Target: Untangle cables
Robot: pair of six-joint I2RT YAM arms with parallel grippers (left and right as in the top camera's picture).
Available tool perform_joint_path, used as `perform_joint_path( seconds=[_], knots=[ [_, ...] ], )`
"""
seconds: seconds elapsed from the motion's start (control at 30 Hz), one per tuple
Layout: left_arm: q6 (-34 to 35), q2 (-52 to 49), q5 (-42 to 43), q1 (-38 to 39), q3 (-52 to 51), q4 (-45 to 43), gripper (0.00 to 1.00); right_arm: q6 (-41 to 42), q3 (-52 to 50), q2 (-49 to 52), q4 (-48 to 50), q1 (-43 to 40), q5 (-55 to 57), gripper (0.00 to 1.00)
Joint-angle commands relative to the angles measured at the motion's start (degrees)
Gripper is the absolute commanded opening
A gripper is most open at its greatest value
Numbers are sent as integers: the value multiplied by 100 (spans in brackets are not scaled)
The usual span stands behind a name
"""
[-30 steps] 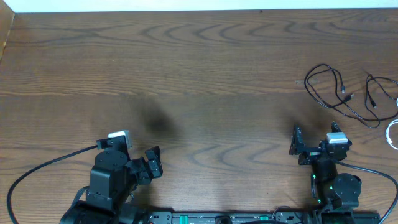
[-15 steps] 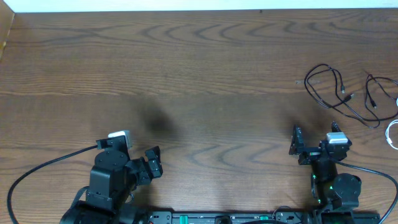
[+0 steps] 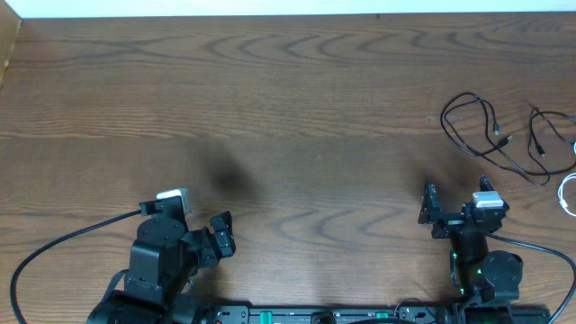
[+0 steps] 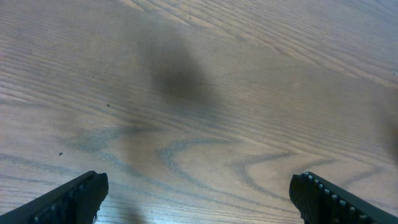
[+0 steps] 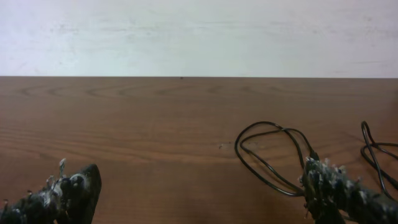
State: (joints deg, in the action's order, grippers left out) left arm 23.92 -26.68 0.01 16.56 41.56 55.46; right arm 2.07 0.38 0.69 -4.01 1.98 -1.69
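Thin black cables (image 3: 490, 135) lie in loose loops at the right of the table, with a second black cord (image 3: 544, 135) beside them and a white cable (image 3: 569, 193) at the right edge. The right wrist view shows a black loop (image 5: 273, 155) ahead and another cord (image 5: 376, 152) at its right. My right gripper (image 3: 454, 202) is open and empty, near the front edge, short of the cables. My left gripper (image 3: 220, 236) is open and empty at the front left, over bare wood (image 4: 199, 124).
The wooden table (image 3: 270, 108) stretches to a white wall at the back (image 5: 199, 37). A thick black arm cable (image 3: 54, 247) curves at the front left. The arm bases stand along the front edge.
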Motion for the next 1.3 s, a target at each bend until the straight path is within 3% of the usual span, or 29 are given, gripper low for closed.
perform_joint_path(
  seconds=[0.0, 0.3, 0.53, 0.67, 0.93, 1.27],
  knots=[
    [-79, 15, -70, -11, -31, -2, 98, -44, -7, -31, -26, 35, -13, 99],
    [-247, 269, -70, -192, -61, 55, 98, -44, -7, -31, -26, 35, -13, 99],
    [-315, 1224, 157, -1019, -697, -911, 98, -44, -7, -31, -26, 35, -13, 99],
    [-780, 1818, 680, -1401, -1300, -1731, 98, -44, -7, -31, -26, 35, -13, 99],
    [-1373, 2669, 887, -1526, -2476, -3659, 98, -44, -7, -31, -26, 35, -13, 99],
    [-2889, 2658, 1615, -1526, -3506, -6039, 98, -44, -7, -31, -26, 35, -13, 99]
  ],
)
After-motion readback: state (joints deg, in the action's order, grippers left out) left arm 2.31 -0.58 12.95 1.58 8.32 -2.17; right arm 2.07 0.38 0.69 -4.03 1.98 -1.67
